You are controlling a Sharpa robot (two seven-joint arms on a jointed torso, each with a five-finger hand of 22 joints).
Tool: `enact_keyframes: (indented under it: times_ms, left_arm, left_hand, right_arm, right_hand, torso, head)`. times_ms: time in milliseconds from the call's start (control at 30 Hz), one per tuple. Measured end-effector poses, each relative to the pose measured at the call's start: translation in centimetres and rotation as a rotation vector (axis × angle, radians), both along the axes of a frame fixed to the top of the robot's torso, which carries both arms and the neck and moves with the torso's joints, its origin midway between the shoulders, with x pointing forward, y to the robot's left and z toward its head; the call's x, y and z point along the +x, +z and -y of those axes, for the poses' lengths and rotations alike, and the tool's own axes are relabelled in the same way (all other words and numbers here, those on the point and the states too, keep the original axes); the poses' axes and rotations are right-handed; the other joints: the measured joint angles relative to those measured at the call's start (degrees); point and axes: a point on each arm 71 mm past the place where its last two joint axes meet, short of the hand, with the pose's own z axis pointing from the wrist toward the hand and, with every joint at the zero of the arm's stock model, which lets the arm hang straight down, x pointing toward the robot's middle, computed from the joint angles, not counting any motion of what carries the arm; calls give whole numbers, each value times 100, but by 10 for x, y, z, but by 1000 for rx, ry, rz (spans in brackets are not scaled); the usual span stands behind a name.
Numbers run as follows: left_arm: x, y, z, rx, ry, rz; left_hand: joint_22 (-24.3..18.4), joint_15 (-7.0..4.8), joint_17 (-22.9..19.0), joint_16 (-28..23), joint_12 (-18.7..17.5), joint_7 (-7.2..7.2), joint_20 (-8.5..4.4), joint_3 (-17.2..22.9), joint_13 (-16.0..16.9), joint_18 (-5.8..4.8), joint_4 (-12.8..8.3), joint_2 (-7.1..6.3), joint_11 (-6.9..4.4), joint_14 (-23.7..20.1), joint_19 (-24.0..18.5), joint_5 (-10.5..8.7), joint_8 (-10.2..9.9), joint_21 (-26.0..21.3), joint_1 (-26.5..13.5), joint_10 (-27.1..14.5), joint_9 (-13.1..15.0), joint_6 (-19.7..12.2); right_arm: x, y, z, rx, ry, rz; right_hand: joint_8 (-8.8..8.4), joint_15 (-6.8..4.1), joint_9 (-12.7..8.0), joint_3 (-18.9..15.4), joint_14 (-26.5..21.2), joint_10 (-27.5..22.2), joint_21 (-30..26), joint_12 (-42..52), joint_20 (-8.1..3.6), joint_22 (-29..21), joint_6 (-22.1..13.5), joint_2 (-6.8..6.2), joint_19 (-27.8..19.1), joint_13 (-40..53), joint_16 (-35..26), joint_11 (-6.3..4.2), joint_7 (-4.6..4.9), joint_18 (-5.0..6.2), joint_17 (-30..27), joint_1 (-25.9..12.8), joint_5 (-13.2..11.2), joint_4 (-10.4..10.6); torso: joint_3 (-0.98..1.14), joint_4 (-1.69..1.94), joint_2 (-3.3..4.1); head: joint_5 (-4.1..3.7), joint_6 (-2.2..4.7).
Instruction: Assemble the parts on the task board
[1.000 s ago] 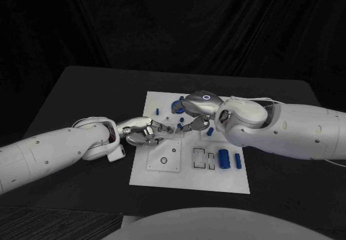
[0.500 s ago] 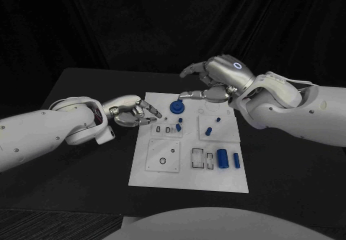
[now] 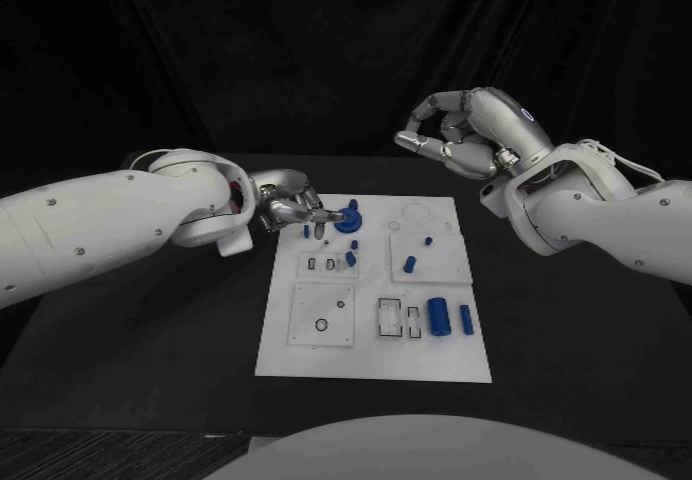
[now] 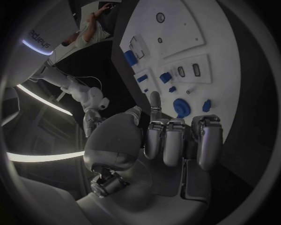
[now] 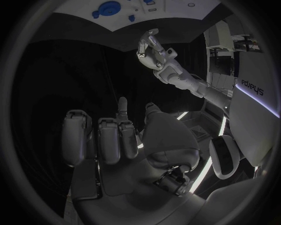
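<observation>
The left hand [image 3: 293,210] is hovering at the far left corner of the task board [image 3: 375,362], fingers curled and grasping nothing, probably lining up on the round blue part [image 3: 352,217] just beside it. The right hand [image 3: 469,130] is hanging clenched and empty, well clear beyond the far edge, likely giving room.

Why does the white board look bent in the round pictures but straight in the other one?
In the left wrist view the fisheye lens bows the task board's edges; in the right wrist view it curves along the circle's rim. The head view has no such lens, so there the board keeps straight edges and stands out bright against the dark table.
</observation>
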Motion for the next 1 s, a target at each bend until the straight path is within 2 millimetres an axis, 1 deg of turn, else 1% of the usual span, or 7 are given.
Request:
enact_keyframes:
  times_ms: [167,200,400,533,633,867,1000]
  left_arm:
    - [5,-10,20,190,19,-91]
    - [5,-10,21,200,19,-95]
    - [10,-15,37,346,44,-138]
    - [15,-17,39,405,73,-149]
    - [18,-17,39,436,93,-152]
    - [24,-17,42,467,122,-151]
    - [26,-17,47,477,129,-148]
  left_hand:
    - [0,-61,0,0,0,-39,-80,-103,0,0,-7,108,-40,1,80,-81,-325,0,-108,1,84,107]
    - [0,-61,0,0,0,-32,-80,-103,0,0,-6,108,-40,1,80,-81,-339,0,-108,1,84,118]
    - [-1,-101,0,0,0,-54,-80,-182,0,0,-22,70,-61,0,80,-81,-590,24,-192,-17,84,234]
    - [-1,-101,0,0,0,-60,-100,-196,0,0,-8,70,-80,0,101,-81,-631,24,-192,2,84,288]
    - [-1,-101,0,0,0,-40,-100,-245,0,-57,-7,79,-80,0,101,-150,-744,51,-258,2,84,308]
    - [-2,-101,0,0,0,-40,-100,-284,0,-56,-32,99,-80,0,101,-198,-1076,38,-281,2,48,308]
    - [-2,-101,0,0,0,-3,-100,-285,0,-55,-33,99,-80,0,101,-197,-1122,54,-281,2,45,351]
  right_arm:
    - [-4,-7,8,47,-16,-35]
    - [-4,-7,8,49,-17,-37]
    - [-13,-14,18,80,-38,-60]
    - [-17,-19,25,92,-53,-68]
    - [-20,-23,29,95,-61,-71]
    - [-24,-26,34,98,-70,-64]
    - [-25,-27,35,96,-72,-60]
  right_hand:
    - [404,0,230,-132,0,0,-33,0,0,-1,-348,72,0,2,0,0,-8,0,0,244,208,-5]
    - [419,0,237,-138,0,0,-35,0,0,0,-366,73,0,3,0,0,-7,1,0,258,227,2]
    - [536,0,280,-191,0,0,-57,0,0,-1,-467,73,0,4,0,0,-5,1,0,390,396,-8]
    - [563,0,284,-219,0,0,-79,0,0,-1,-467,83,0,4,0,0,-5,1,1,433,449,-3]
    - [588,0,284,-223,0,0,-102,0,0,-1,-485,81,0,4,-1,0,12,1,5,458,474,-8]
    - [619,0,283,-223,0,0,-134,0,0,-2,-485,73,0,3,-1,0,13,1,4,541,582,-8]
    - [650,0,270,-239,0,0,-134,0,0,-2,-485,81,0,3,-1,0,13,1,4,669,673,-24]
  torso:
    - [68,-103,-69]
    - [72,-109,-73]
    - [169,-240,-161]
    - [243,-328,-225]
    - [286,-370,-258]
    - [339,-414,-279]
    - [350,-420,-289]
  head:
    - [62,0]
    - [62,0]
    - [142,0]
    - [242,0]
    - [312,0]
    - [383,0]
    - [402,0]
